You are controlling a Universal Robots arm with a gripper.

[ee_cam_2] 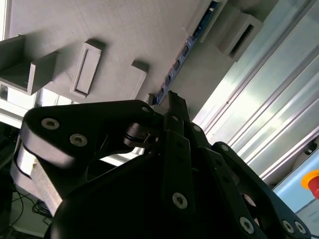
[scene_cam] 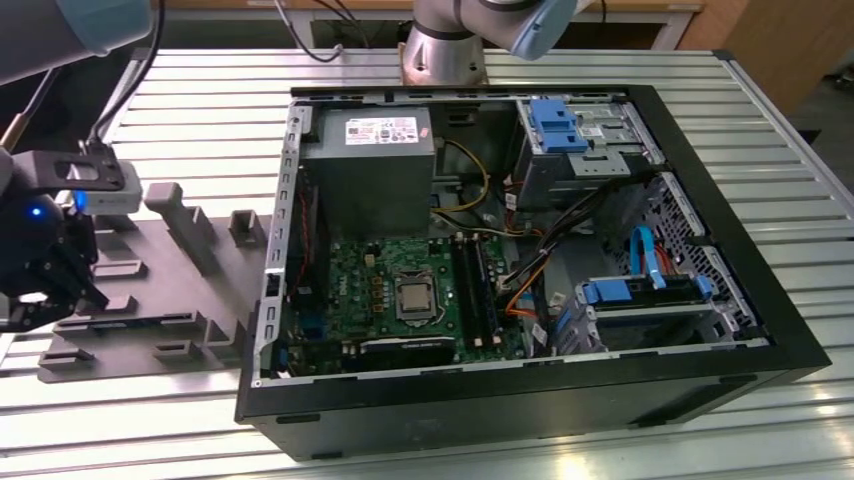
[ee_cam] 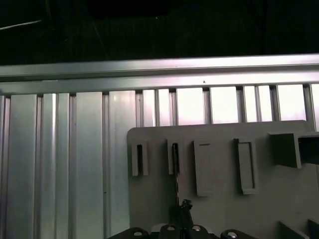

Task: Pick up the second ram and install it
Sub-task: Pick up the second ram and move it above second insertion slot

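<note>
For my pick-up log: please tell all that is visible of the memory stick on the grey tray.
The second ram is a long, thin, dark board with bluish patches along its side. It stands on edge on the grey tray, its far end in a slotted block; the first wrist view shows it edge-on as a dark line. The claw is at its near end; contact is unclear.

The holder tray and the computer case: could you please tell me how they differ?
The holder tray is grey, low and flat; the computer case is black, a deep open box. The tray stands at the exterior view's left, the case at its right. The tray carries the second ram on edge, with the gripper close by it; the case houses a green motherboard. Both rest on the slatted metal table.
</note>
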